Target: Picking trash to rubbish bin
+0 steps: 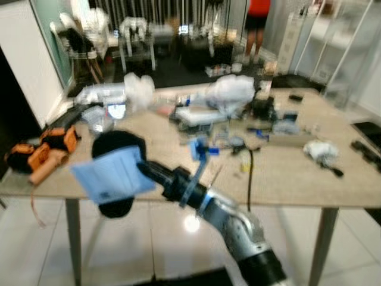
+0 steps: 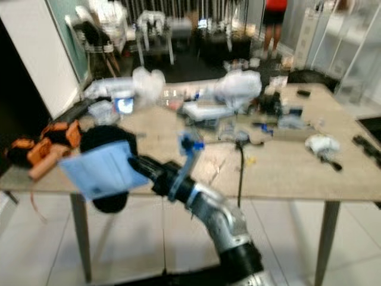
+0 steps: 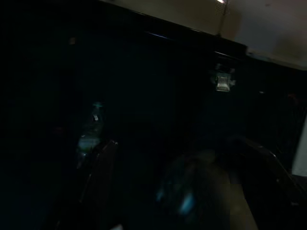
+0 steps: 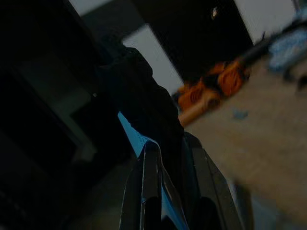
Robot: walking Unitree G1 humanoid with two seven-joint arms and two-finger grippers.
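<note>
1. Right gripper [image 1: 143,170] reaching out to the robot's left, raised in front of the near edge of the table [image 1: 286,179], fingers clamped on a light blue sheet [image 1: 113,176] together with a black cloth-like wad [image 1: 116,146].
2. Sheet and wad held in the air, off the tabletop, just beside the table's near left corner.
3. Seen from the right wrist: two black fingers [image 4: 151,191] pinched close, blue sheet edge and dark wad between them.
4. On the table's left end, an orange and black tool [image 1: 44,152].
5. Further back, crumpled white plastic bags [image 1: 229,92] amid blurred clutter.
6. Left wrist view very dark; left gripper's state impossible to tell.
7. Person's legs [image 1: 256,36] at the far end of the room.
</note>
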